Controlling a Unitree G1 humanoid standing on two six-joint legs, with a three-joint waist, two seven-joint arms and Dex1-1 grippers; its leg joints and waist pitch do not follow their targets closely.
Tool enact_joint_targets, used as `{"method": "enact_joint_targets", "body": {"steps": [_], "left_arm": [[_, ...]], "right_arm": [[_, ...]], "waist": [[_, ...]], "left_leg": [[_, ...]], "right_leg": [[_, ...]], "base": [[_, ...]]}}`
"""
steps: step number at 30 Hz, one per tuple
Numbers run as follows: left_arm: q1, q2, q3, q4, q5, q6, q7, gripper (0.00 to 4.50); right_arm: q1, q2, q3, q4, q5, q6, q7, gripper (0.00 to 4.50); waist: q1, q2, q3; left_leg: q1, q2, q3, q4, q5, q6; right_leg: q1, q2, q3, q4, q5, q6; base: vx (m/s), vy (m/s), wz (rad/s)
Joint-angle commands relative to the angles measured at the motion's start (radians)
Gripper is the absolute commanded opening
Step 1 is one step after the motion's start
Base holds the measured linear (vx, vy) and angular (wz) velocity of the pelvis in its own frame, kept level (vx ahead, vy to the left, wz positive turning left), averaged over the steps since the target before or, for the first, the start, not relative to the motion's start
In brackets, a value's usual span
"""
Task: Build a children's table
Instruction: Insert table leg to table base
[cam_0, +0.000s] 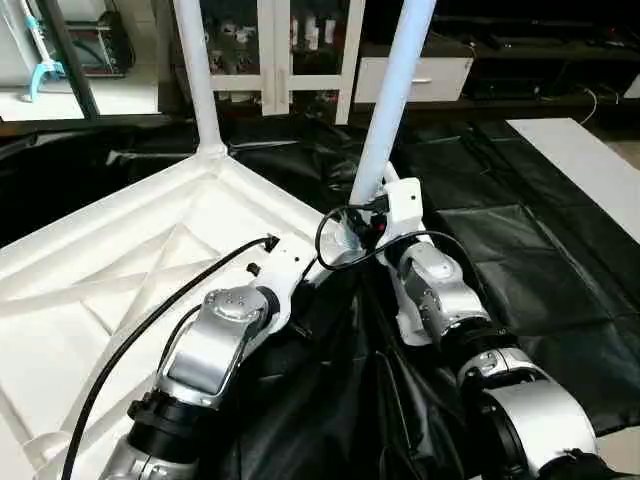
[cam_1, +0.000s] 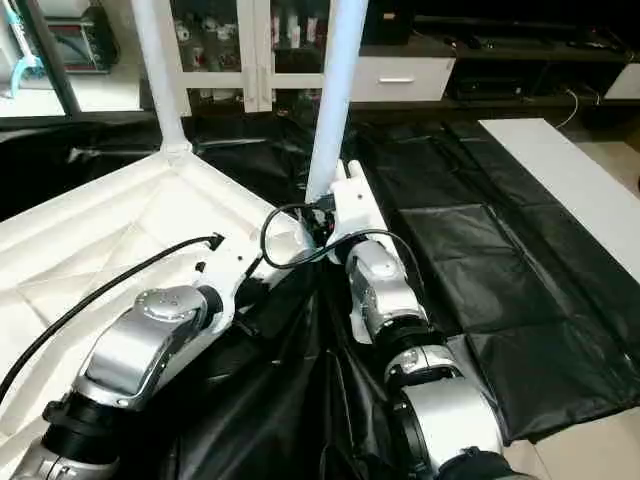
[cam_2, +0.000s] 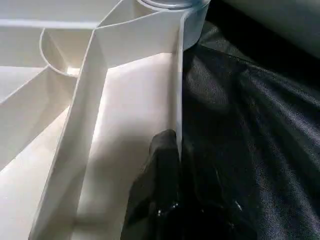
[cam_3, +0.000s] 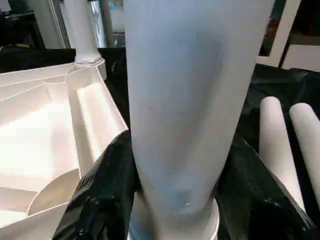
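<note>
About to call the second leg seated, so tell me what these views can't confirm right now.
- Second leg base: the right gripper and cable hide its corner socket in the head views.
- Both legs' tops, including the first leg, are cut off by the upper edge.
- Left gripper at the tabletop rim wall: its outer finger blends into the black sheet.

Floor cover: black plastic sheeting (cam_0: 520, 250), creased.
Rear: white glass-door cabinet (cam_0: 290, 50); white drawer (cam_0: 415, 78).
Right: white board (cam_1: 570, 180).
</note>
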Motion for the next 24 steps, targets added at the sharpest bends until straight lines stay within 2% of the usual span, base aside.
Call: {"method": "enact_joint_targets", "body": {"steps": [1, 4, 8, 9, 10, 12, 13, 15, 16, 19, 21, 24], "left_arm": [[-0.026, 0.004, 0.03, -0.072, 0.005, 0.009, 0.032, 0.0], [-0.021, 0.015, 0.024, -0.075, 0.008, 0.008, 0.022, 0.0], [-0.016, 0.027, 0.017, -0.073, 0.007, 0.002, 0.016, 0.0], [-0.015, 0.031, 0.013, -0.074, 0.004, 0.002, 0.014, 0.0], [-0.015, 0.033, 0.012, -0.073, 0.002, 0.0, 0.013, 0.0], [-0.014, 0.036, 0.008, -0.075, -0.001, -0.001, 0.012, 0.0], [-0.014, 0.038, 0.005, -0.079, -0.004, 0.002, 0.01, 0.0], [-0.013, 0.04, 0.003, -0.083, -0.007, 0.005, 0.01, 0.0], [-0.012, 0.041, 0.003, -0.085, -0.008, 0.005, 0.009, 0.0], [-0.01, 0.045, 0.004, -0.086, -0.011, 0.004, 0.008, 0.0], [-0.008, 0.051, 0.004, -0.086, -0.017, 0.001, 0.007, 0.0], [-0.006, 0.06, 0.001, -0.087, -0.021, -0.001, 0.002, 0.0]], "right_arm": [[0.068, 0.018, 0.026, 0.148, -0.038, 0.083, 0.024, 1.87], [0.063, 0.009, 0.03, 0.139, -0.031, 0.067, 0.081, 1.87], [0.06, -0.007, 0.013, 0.113, -0.011, 0.042, 0.163, 1.87], [0.06, -0.017, 0.009, 0.097, -0.005, 0.033, 0.201, 2.22], [0.059, -0.025, 0.01, 0.087, -0.005, 0.026, 0.216, 2.57], [0.059, -0.034, 0.011, 0.072, -0.002, 0.018, 0.242, 2.6], [0.057, -0.041, 0.011, 0.059, 0.002, 0.011, 0.263, 2.69], [0.055, -0.051, 0.012, 0.039, 0.003, -0.003, 0.289, 2.82], [0.055, -0.058, 0.012, 0.025, 0.004, -0.012, 0.306, 3.06], [0.058, -0.066, 0.001, -0.004, 0.019, -0.011, 0.344, 3.19], [0.062, -0.079, -0.013, -0.038, 0.037, -0.005, 0.391, 3.4], [0.068, -0.105, -0.017, -0.07, 0.051, 0.01, 0.453, 3.4]], "waist": [[0.002, 0.017, -0.028], [-0.003, 0.018, -0.03], [-0.005, 0.016, -0.033], [-0.005, 0.019, -0.034], [-0.004, 0.018, -0.035], [-0.003, 0.017, -0.035], [-0.003, 0.018, -0.038], [-0.002, 0.014, -0.043], [-0.002, 0.016, -0.044], [0.0, 0.017, -0.05], [0.001, 0.018, -0.05], [0.0, 0.018, -0.051]], "left_leg": [[0.006, 0.083, -0.041, -0.072, -0.107, 0.072], [0.005, 0.082, -0.04, -0.07, -0.096, 0.075], [0.002, 0.08, -0.038, -0.063, -0.063, 0.108], [0.001, 0.08, -0.039, -0.062, -0.056, 0.114], [0.002, 0.08, -0.038, -0.061, -0.05, 0.12], [-0.001, 0.079, -0.037, -0.057, -0.015, 0.148], [-0.002, 0.079, -0.038, -0.054, 0.003, 0.159], [-0.004, 0.079, -0.04, -0.05, 0.047, 0.177], [-0.004, 0.078, -0.039, -0.046, 0.078, 0.198], [-0.005, 0.08, -0.041, -0.038, 0.147, 0.241], [-0.006, 0.081, -0.042, -0.036, 0.169, 0.262], [-0.005, 0.083, -0.043, -0.033, 0.184, 0.27]], "right_leg": [[0.032, -0.104, 0.071, -0.085, 0.094, -0.262], [0.034, -0.105, 0.071, -0.082, 0.128, -0.27], [0.039, -0.107, 0.071, -0.078, 0.189, -0.287], [0.04, -0.106, 0.071, -0.075, 0.199, -0.291], [0.04, -0.107, 0.071, -0.075, 0.21, -0.294], [0.042, -0.106, 0.07, -0.071, 0.251, -0.307], [0.044, -0.109, 0.07, -0.069, 0.265, -0.313], [0.048, -0.107, 0.068, -0.06, 0.321, -0.318], [0.047, -0.106, 0.067, -0.056, 0.361, -0.323], [0.046, -0.106, 0.064, -0.045, 0.448, -0.33], [0.045, -0.106, 0.063, -0.04, 0.48, -0.335], [0.046, -0.105, 0.06, -0.037, 0.484, -0.336]], "base": [[0.0, 0.0, 0.0], [0.0, 0.0, 0.0], [0.0, 0.0, 0.0], [0.0, 0.0, 0.0], [0.0, 0.0, 0.0], [0.0, 0.0, 0.0], [0.0, 0.0, 0.0], [0.0, 0.0, 0.0], [0.0, 0.0, 0.0], [0.0, 0.0, 0.0], [0.0, 0.0, 0.0], [0.0, 0.0, 0.0]]}}
